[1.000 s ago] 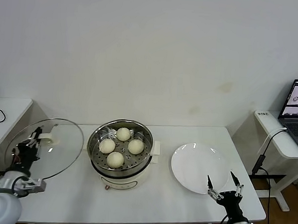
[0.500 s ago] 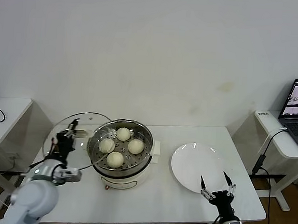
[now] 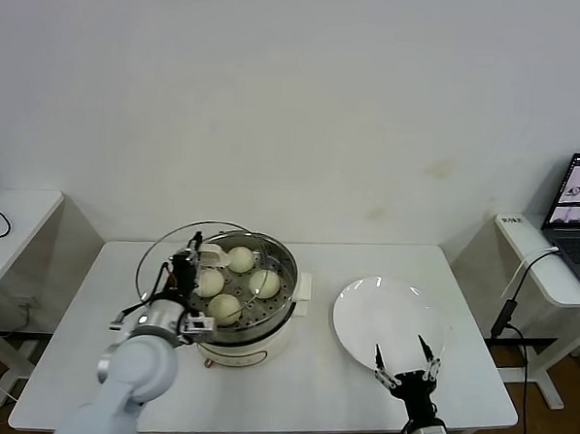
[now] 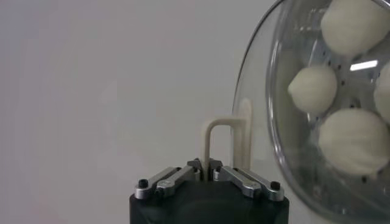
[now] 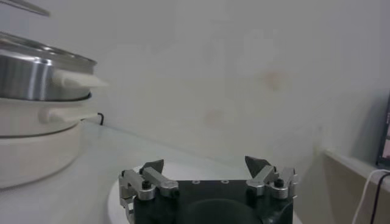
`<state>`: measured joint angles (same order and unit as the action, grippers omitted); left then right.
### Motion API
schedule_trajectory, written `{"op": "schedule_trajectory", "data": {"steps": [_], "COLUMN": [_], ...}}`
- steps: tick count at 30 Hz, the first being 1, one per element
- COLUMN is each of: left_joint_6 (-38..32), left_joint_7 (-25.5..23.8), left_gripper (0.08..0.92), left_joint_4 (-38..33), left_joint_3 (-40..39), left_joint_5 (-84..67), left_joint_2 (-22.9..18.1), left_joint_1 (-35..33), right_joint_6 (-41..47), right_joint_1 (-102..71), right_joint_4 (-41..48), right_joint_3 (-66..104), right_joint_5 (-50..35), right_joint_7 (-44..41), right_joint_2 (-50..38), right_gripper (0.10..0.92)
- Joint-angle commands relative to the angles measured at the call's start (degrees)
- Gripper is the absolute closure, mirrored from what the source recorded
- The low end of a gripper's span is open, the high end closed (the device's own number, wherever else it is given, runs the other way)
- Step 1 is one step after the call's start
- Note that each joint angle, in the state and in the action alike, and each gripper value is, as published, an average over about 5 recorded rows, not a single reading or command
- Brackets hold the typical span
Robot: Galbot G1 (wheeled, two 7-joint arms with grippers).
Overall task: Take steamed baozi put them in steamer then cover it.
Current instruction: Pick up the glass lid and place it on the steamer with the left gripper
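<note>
Several cream-white baozi [image 3: 240, 259] lie in the steel steamer [image 3: 283, 312] on its cream pot base, mid-table. My left gripper [image 3: 183, 270] is shut on the cream bar handle [image 4: 208, 135] of the glass cover [image 3: 155, 268]. The cover hangs tilted, overlapping the steamer's left part. In the left wrist view the gripper [image 4: 205, 165] pinches the handle, and baozi [image 4: 312, 88] show through the cover [image 4: 259, 73]. My right gripper [image 3: 402, 364] stands open, holding nothing, over the near edge of the white plate [image 3: 387, 319]. The right wrist view shows that gripper [image 5: 206, 163] and the steamer [image 5: 36, 73] off to one side.
The white table [image 3: 310, 388] carries only the steamer and the plate. A laptop [image 3: 577, 217] sits on a side table at the far right, with cables hanging below it. Another small table [image 3: 7, 227] stands at the far left.
My left gripper has carried the cover rightward from beyond the table's left edge to over the steamer's left part. The right gripper has drifted slightly left and nearer.
</note>
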<state>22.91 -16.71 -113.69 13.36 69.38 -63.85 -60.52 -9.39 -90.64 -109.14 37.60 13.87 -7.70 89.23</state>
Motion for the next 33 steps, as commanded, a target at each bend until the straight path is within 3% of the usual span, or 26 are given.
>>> {"op": "schedule_trajectory", "data": {"steps": [1,33], "left_joint_6": [0.83,0.37], "left_joint_7": [-2.96,-2.85], "left_gripper": [0.853,0.853], "left_joint_4": [5.57,7.07], "left_joint_3": [-4.83,-4.47], "left_joint_5": [7.82,9.05], "left_joint_2": [-9.02,-11.66], "left_joint_1": [4.28,3.1], "right_joint_6": [0.0,-0.22], "right_joint_1": [0.3,-0.09], "right_joint_4": [1.01,1.58], "right_joint_3": [-0.84,-1.35], "right_joint_5": [2.1,1.93], "right_joint_7": [0.47,0.31], "right_joint_2": [0.75,0.51], "right_gripper": [0.202,0.203]}}
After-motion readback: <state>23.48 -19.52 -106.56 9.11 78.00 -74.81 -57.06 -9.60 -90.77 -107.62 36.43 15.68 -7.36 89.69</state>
